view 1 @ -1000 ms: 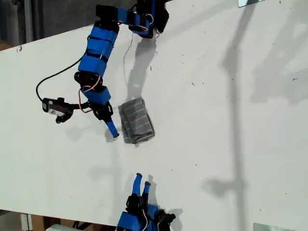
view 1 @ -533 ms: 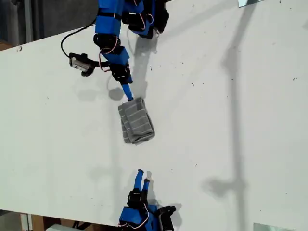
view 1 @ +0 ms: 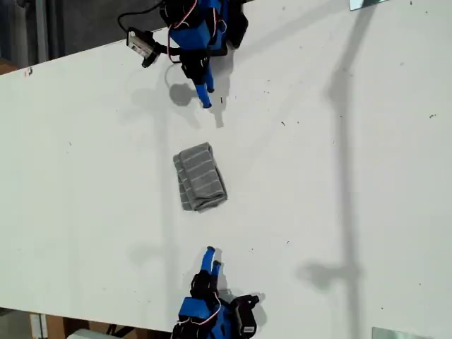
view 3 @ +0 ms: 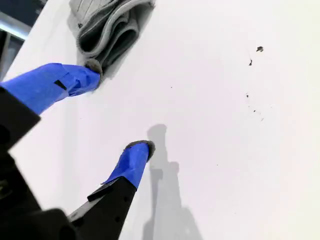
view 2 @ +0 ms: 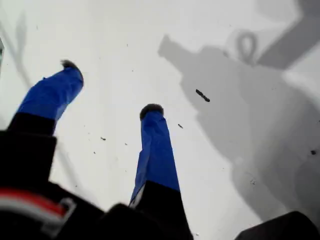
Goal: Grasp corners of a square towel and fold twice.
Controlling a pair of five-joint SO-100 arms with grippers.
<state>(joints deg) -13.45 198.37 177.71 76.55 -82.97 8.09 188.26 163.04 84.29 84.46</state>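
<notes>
The towel (view 1: pixel 200 176) lies folded into a small grey striped bundle in the middle of the white table (view 1: pixel 339 183), with neither gripper touching it. Its corners are stacked in the folds and I cannot tell them apart. My first gripper (view 1: pixel 206 99) hangs open above bare table near the exterior view's top, a short way from the towel; its wrist view shows only tabletop between the fingers (view 2: pixel 111 87). My second gripper (view 1: pixel 213 257) is open near the exterior view's bottom edge. Its wrist view shows the towel's layered end (view 3: pixel 107 25) just beyond one fingertip of the gripper (view 3: pixel 119 106).
The table's far edge runs diagonally across the exterior view's upper left. The first arm's cable and wrist camera (view 1: pixel 141 44) stick out toward the exterior view's left. Metal plates sit at the exterior view's top right (view 1: pixel 367 3) and bottom right (view 1: pixel 399 333).
My first gripper has drawn back from beside the towel to the exterior view's top. My second gripper has pulled back slightly toward the bottom edge. The towel has not moved.
</notes>
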